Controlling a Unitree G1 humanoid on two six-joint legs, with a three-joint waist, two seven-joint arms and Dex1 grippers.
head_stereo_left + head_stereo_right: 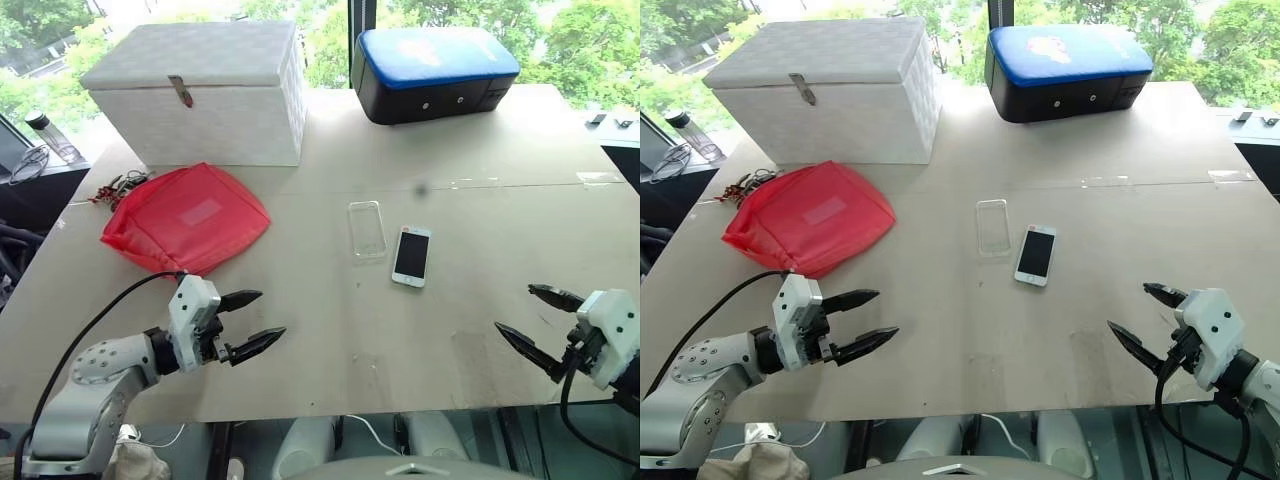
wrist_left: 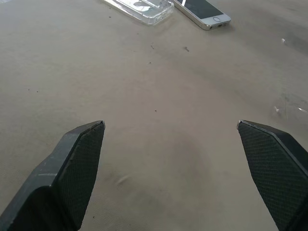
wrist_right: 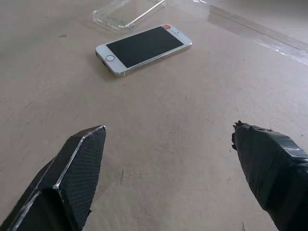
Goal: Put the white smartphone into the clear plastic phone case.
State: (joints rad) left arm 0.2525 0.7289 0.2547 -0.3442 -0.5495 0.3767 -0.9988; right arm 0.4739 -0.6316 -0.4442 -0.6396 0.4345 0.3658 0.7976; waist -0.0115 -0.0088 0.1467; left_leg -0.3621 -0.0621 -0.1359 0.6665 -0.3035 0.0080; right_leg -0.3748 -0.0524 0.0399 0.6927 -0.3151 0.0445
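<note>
The white smartphone (image 1: 411, 256) lies flat, screen up, in the middle of the table. Just to its left rests the clear plastic phone case (image 1: 367, 229), apart from the phone by a narrow gap. Both show at the far end of the wrist views, the phone (image 3: 143, 46) and the case (image 2: 140, 8). My left gripper (image 1: 263, 316) hovers open near the table's front left, well short of the case. My right gripper (image 1: 518, 314) stands open near the front right, nothing between its fingers.
A red bag (image 1: 185, 218) lies left of the case, with a white lidded box (image 1: 205, 92) behind it. A blue and black case (image 1: 434, 72) sits at the back right. The table's front edge (image 1: 330, 405) runs just under both grippers.
</note>
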